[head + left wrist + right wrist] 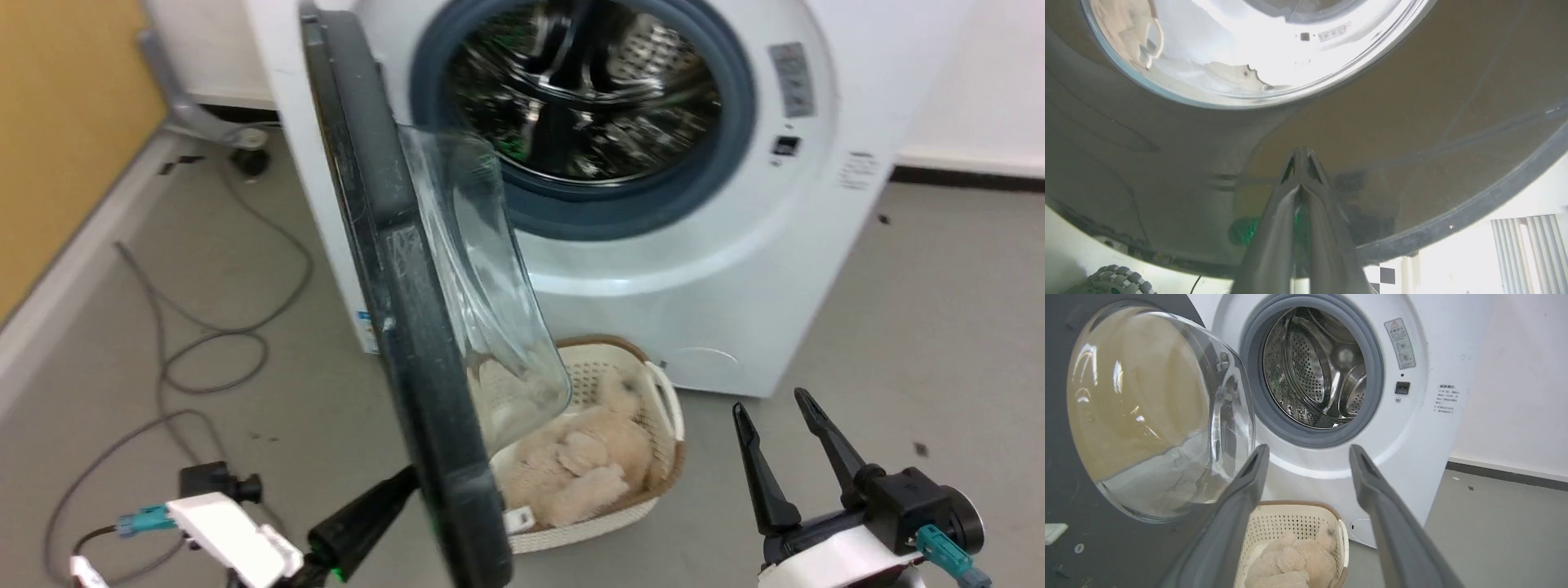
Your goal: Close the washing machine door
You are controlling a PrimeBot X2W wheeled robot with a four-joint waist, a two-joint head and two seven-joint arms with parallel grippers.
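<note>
1. Pushing step is in hand, by my read: the large round black-rimmed washing machine door with bulging clear glass bowl point(412, 327) stands wide open. It sits edge-on at centre-left of frame, out from the big white front-loading washing machine point(735, 245) across the top.
2. Left gripper point(1300, 191), lower left: fingers pressed together, holding nothing, tips touching the door's dark outer face below the glass.
3. Right gripper point(771, 404), lower right: fingers spread wide, empty, well apart from the door.
4. Next move likely calls for sweeping the door toward the opening until the latch catches.

Lab-like laundry corner: washing machine point(735, 269), loose cables point(237, 331) across bare floor point(939, 327)
</note>
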